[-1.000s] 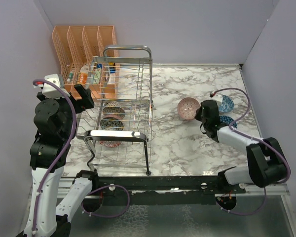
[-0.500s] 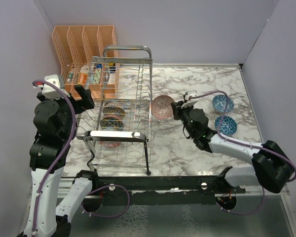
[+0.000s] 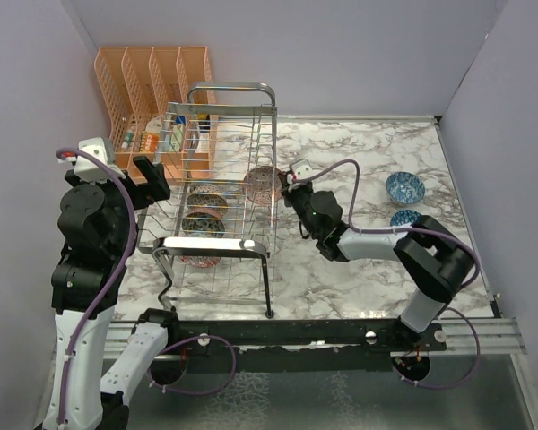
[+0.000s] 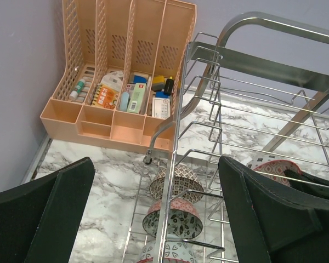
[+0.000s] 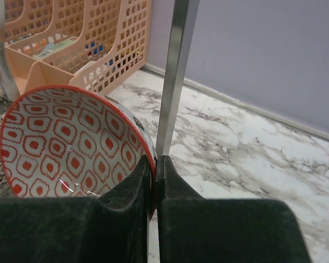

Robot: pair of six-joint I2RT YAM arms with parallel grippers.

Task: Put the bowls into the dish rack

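A bowl with a red pattern [image 3: 264,184] hangs on edge against the right side of the chrome dish rack [image 3: 251,134]. My right gripper [image 3: 287,192] is shut on its rim. In the right wrist view the bowl [image 5: 71,148] fills the left, pinched by the gripper [image 5: 155,164], with a rack upright [image 5: 175,71] just behind. Three bowls [image 3: 206,199] [image 3: 202,224] [image 3: 200,260] stand in the rack, also seen from the left wrist [image 4: 178,181]. Two blue bowls [image 3: 404,188] [image 3: 402,218] rest on the table at the right. My left gripper [image 3: 152,175] hangs open at the rack's left side, holding nothing.
An orange slotted organizer [image 3: 152,81] with small items stands behind the rack against the back wall. The rack's tall looped handle [image 3: 231,88] rises above the held bowl. Grey walls close in the marble table [image 3: 341,269] on three sides.
My right arm has carried the red-patterned bowl leftward from the right side of the table to the rack's right side. The left arm has not moved.
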